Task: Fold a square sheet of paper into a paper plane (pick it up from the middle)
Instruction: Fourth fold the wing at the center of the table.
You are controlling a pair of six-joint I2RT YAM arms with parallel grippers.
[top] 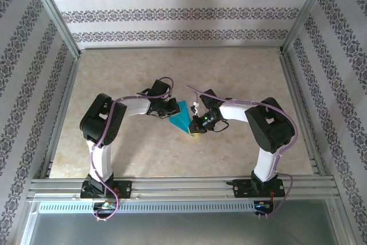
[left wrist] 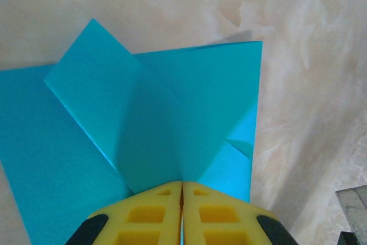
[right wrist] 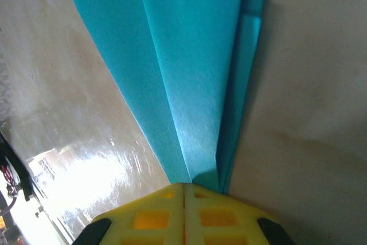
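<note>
The square sheet of paper (top: 182,117) is teal-blue, partly folded, and sits in the middle of the table between both grippers. In the left wrist view the paper (left wrist: 172,113) shows a raised triangular flap and crossing creases. My left gripper (left wrist: 182,183) is shut on its wide part, with a thin blue strip pinched between the yellow fingers (left wrist: 146,216). In the right wrist view the paper (right wrist: 189,55) narrows to a long creased wedge that ends in my right gripper (right wrist: 183,185), which is shut on its tip. From above, the left gripper (top: 172,110) and right gripper (top: 196,120) flank the paper.
The beige marbled table top (top: 229,73) is fenced by aluminium rails, one along the near edge (top: 183,187), with patterned walls (top: 183,15) on three sides. A grey metal corner (left wrist: 352,210) shows at the lower right of the left wrist view.
</note>
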